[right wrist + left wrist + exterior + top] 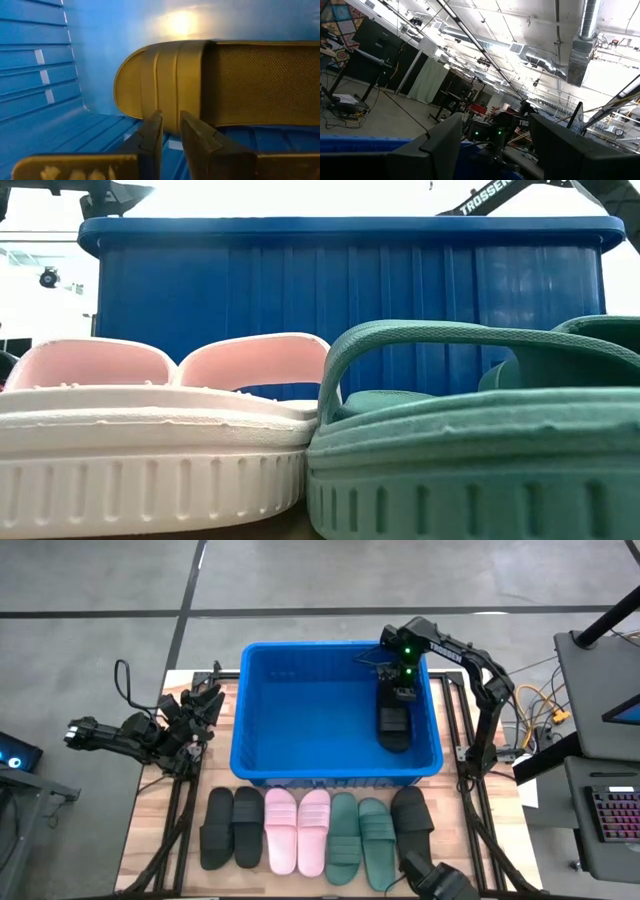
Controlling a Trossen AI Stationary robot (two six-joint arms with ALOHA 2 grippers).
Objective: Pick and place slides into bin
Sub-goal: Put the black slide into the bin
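Seven slides (318, 830): in a row on the tabletop (150, 840)
Bin (265, 768): one black slide (393, 726) inside
Right end effector (398, 695): narrowly apart; over that slide
Left end effector (205, 700): apart; beside bin

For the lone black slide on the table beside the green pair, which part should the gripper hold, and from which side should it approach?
A reasonable choice is the wide strap of the lone black slide. It lies flat, sole down, at the row's right end beside the green pair, so the strap arches above the footbed. Come from above, with one finger going under the strap.
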